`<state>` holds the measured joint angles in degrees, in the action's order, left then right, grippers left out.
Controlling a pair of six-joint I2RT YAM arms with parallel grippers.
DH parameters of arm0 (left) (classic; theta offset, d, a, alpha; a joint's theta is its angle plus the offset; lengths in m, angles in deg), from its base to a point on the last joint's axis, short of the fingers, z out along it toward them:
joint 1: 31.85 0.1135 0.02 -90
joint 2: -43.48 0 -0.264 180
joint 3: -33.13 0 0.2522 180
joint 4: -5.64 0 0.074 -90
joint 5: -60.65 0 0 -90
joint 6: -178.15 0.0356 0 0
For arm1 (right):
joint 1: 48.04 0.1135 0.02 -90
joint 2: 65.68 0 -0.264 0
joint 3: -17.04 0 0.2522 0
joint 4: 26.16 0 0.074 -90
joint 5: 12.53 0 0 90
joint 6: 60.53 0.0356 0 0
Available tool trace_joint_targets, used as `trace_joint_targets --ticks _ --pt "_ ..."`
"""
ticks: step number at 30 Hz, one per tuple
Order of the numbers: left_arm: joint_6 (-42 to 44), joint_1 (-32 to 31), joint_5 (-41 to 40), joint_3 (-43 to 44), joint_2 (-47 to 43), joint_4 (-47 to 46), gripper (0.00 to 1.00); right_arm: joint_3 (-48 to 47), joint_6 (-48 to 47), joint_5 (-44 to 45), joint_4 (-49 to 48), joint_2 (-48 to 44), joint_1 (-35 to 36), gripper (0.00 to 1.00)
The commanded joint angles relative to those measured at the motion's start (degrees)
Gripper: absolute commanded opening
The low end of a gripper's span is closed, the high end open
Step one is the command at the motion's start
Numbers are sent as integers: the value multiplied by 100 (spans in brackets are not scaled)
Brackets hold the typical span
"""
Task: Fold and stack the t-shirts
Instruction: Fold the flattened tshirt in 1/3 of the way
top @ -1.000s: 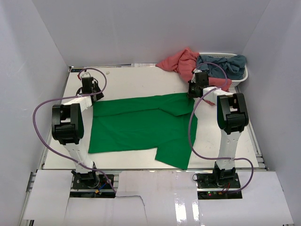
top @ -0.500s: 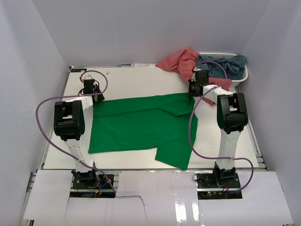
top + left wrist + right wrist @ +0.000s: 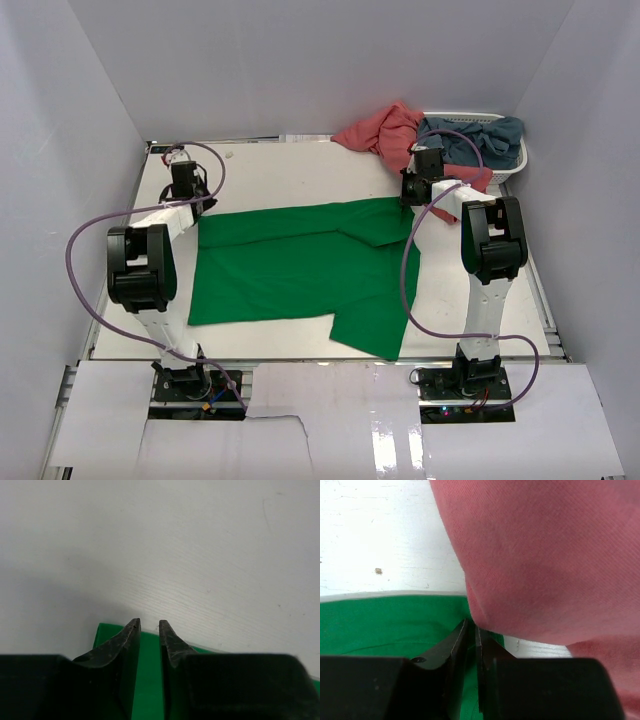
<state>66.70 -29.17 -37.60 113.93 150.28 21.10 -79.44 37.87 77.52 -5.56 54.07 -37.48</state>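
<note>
Green t-shirt (image 3: 290, 265) lies spread flat on the white table (image 3: 290, 175) between the two arms, its plain cloth running wide from left to right, with one flap reaching toward the near edge on the right side. The left gripper (image 3: 149, 625) sits over the shirt's far left corner; its fingers stand a narrow gap apart with green showing through the slit, and they are not pinching the cloth, though I cannot tell whether they rest on it. The right gripper (image 3: 471, 624) is at the shirt's far right edge, its fingers drawn almost together so that only a hairline slit remains, the tips meeting just where the green ends; whether cloth is caught between them cannot be made out. The salmon-pink t-shirt (image 3: 385, 130) hangs out of the white slatted basket (image 3: 505, 172) at the far right corner, spills onto the table and reaches right up to the right gripper's fingertips in the wrist view. The grey-blue t-shirt (image 3: 480, 140) is bunched inside the basket beside it.
</note>
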Motion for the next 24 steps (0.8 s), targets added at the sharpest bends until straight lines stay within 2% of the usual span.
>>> trace_joint_targets --ticks 1,17,21,24 --pt "97 22 -220 -165 -669 -11 32 -166 -58 56 3 -56 -20 17" --pt "-78 -4 -19 -658 -635 253 25 -306 -14 -164 117 5 -11 18" --pt "-26 -30 16 -553 -328 226 25 -315 -6 -190 125 40 -11 18" --pt "-8 -22 95 -421 -82 296 21 -403 -14 -199 222 119 -2 18"
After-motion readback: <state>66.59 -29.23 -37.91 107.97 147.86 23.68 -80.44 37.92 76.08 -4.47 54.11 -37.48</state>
